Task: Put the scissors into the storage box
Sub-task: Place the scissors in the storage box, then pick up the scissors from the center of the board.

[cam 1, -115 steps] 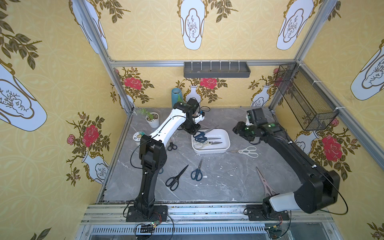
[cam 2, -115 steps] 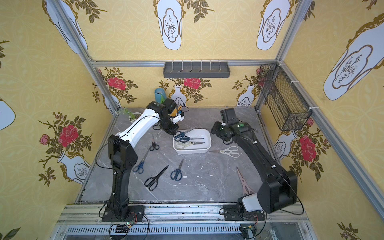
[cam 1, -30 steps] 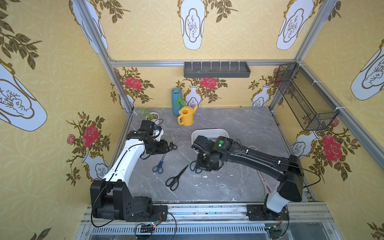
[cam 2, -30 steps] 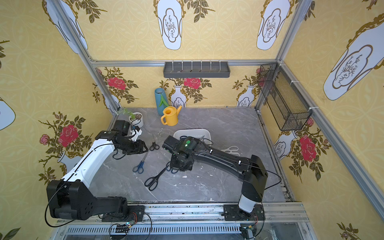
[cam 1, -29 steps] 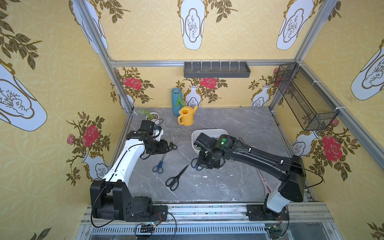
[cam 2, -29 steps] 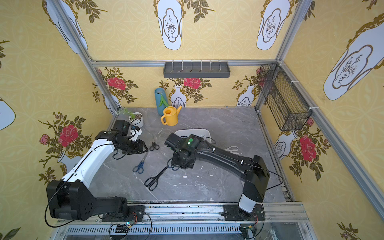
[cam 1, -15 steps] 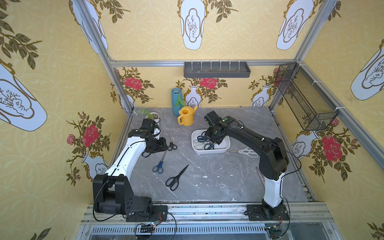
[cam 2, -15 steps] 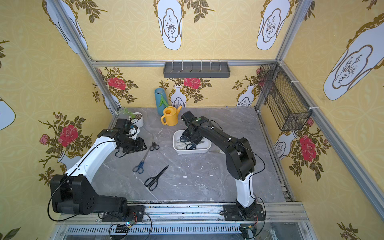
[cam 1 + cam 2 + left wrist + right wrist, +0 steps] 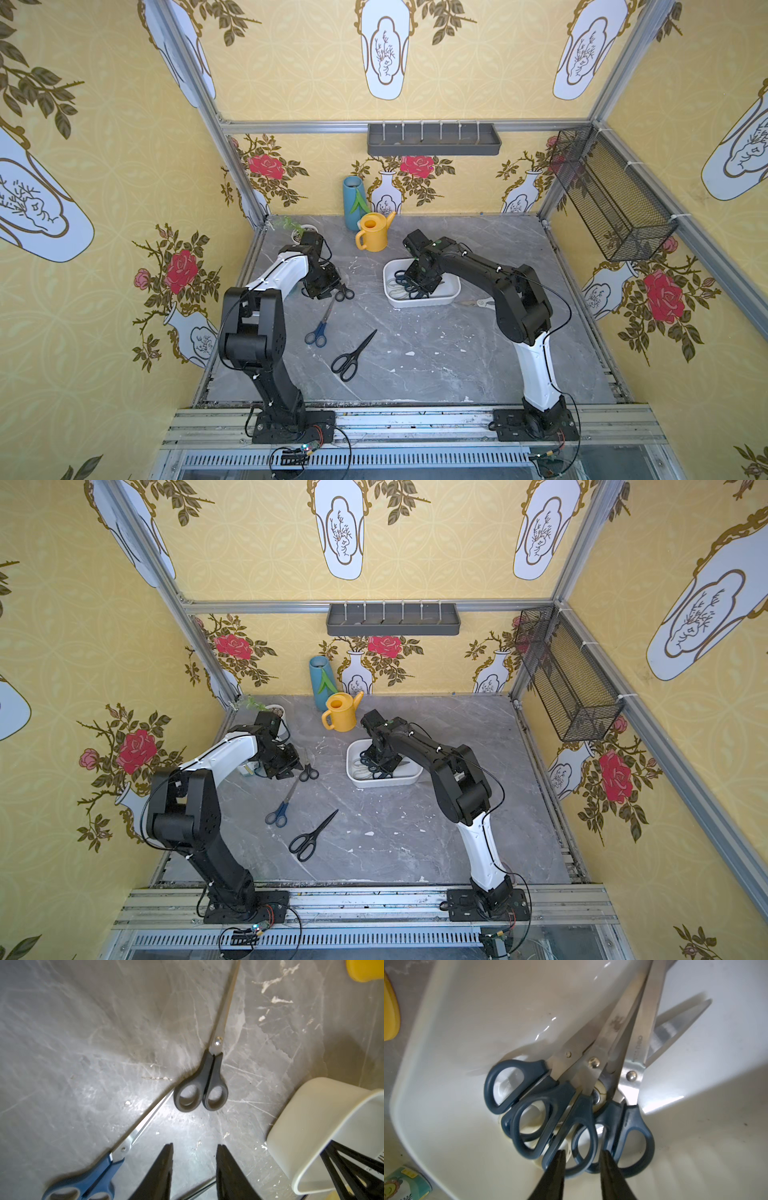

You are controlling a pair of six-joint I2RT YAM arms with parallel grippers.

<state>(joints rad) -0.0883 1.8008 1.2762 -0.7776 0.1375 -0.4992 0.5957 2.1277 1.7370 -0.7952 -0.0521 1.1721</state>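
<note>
grey marble table [image 9: 436,345], scattered scissors [image 9: 352,355]

Right pincer [image 9: 422,279] hides scissors heap in storage box [image 9: 451,296]. Blue-handled pair [image 9: 83,1183] cut by left wrist frame edge. Cream shears [image 9: 478,302] mostly behind arm.

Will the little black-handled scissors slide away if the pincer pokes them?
Probably. The black-handled scissors lie flat on smooth, shiny stone, so they would likely skid or spin. Steel blades look stiff, not floppy. Lying so flat, they seem hard to pinch.

The right gripper [image 9: 422,279] hangs over blue scissors [image 9: 405,284] in the white box [image 9: 419,300]; black scissors [image 9: 353,355] lie on the worktop [image 9: 436,353]
</note>
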